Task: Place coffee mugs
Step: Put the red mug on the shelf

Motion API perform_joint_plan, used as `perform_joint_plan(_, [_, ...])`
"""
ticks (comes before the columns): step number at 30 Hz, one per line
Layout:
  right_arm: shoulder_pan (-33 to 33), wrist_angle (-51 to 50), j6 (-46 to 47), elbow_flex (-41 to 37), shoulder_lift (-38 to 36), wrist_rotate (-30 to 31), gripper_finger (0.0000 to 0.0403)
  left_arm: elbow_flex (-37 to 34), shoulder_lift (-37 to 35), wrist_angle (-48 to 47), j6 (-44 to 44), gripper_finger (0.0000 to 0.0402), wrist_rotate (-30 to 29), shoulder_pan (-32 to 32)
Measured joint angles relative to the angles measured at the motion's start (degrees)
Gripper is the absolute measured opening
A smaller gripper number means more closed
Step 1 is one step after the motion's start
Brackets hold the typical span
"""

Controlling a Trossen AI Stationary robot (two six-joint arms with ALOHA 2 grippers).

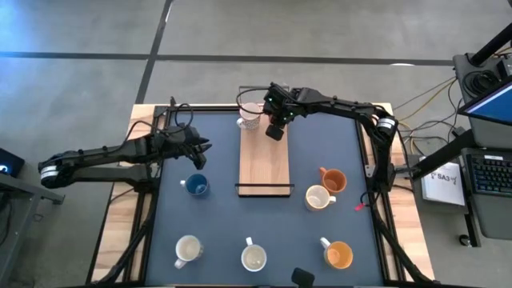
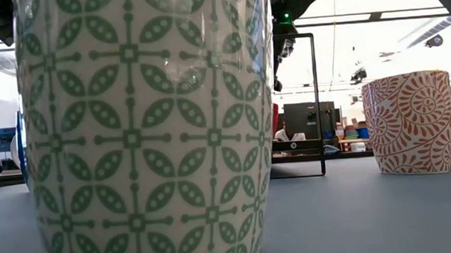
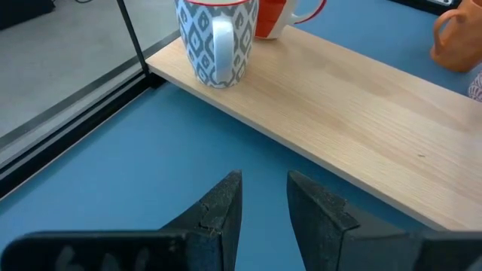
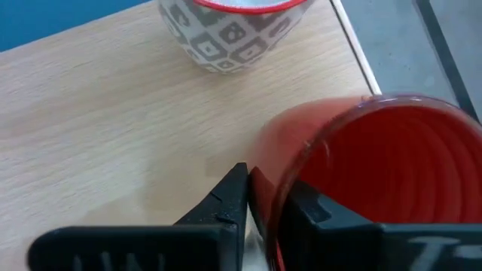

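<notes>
My right gripper [image 1: 276, 128] is over the far end of the long wood tray [image 1: 264, 160], shut on the rim of a red mug [image 4: 376, 165], one finger inside and one outside. The mug stands on or just above the wood; I cannot tell which. A white diamond-patterned mug [image 1: 249, 118] stands beside it on the tray and shows in the left wrist view [image 3: 217, 38]. My left gripper [image 1: 200, 146] is empty, fingers [image 3: 222, 207] a narrow gap apart, left of the tray, beyond a blue mug [image 1: 196, 186].
On the mat right of the tray stand an orange mug [image 1: 332, 180] and a white mug [image 1: 318, 197]. Along the near edge stand two white mugs [image 1: 187, 250] [image 1: 254, 258] and an orange one [image 1: 339, 254]. A green-patterned mug [image 2: 147, 131] fills the low view.
</notes>
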Motion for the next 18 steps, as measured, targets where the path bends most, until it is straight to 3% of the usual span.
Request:
perform_joint_plan(7, [0.0, 1.4, -0.5, 0.0, 0.0, 0.0, 0.0081, 0.0, 0.0, 0.0, 0.0, 0.0089, 0.0, 0.0])
perform_joint_plan(18, [0.0, -0.1, -0.7, 2.5, 0.0, 0.4, 0.0070, 0.0, 0.0, 0.0, 0.0, 0.0089, 0.0, 0.0])
